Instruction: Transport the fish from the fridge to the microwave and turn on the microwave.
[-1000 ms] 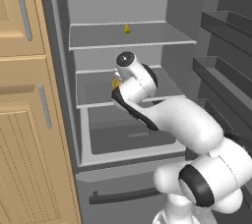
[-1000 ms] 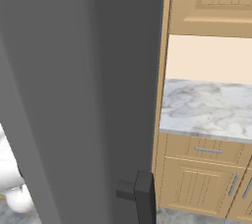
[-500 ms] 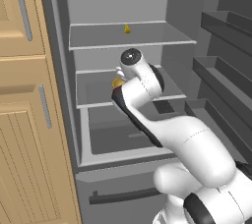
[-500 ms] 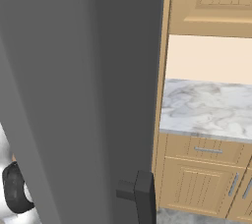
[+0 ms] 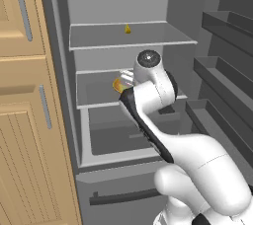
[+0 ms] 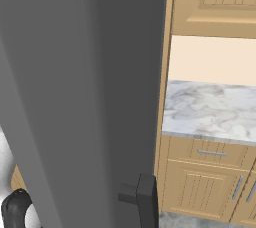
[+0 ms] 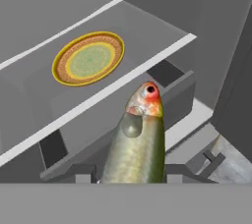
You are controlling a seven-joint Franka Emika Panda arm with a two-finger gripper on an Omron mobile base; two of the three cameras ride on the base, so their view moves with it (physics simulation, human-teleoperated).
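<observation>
Hand view gives me the fish (image 7: 139, 142) right up close, rising from between the fingers (image 7: 133, 179), head pointing away from the camera. The fingers look closed on its body low down, though their tips are hidden behind it, so I judge the hold from how the fish sits, not from seeing contact. It is slender, olive-green along the back with a paler sheen, a grey gill patch and a red-orange head with a small dark eye. It hangs clear of the shelf (image 7: 147, 46) beyond it, not resting on anything I can see.

On that shelf lies a round brown-rimmed yellow and green disc (image 7: 88, 58), well apart from the fish. Below the shelf edge sits the grey drawer (image 7: 172, 95).

In the left base view my arm reaches into the open fridge (image 5: 123, 71), with the wrist at the middle shelf level; a bit of orange shows just beside the hand. A tiny yellow cone (image 5: 128, 29) stands on the upper shelf, and door racks (image 5: 222, 71) hang at the right. The right base view is mostly the grey fridge door (image 6: 85, 97), with a marble surface (image 6: 210, 109) and wooden cabinets (image 6: 210, 182) beyond.

I take this as the carry-out step: fish picked, not yet out of the fridge. Next I need to back the hand straight out, clear of the shelf lip and door racks, then drive to the microwave.
</observation>
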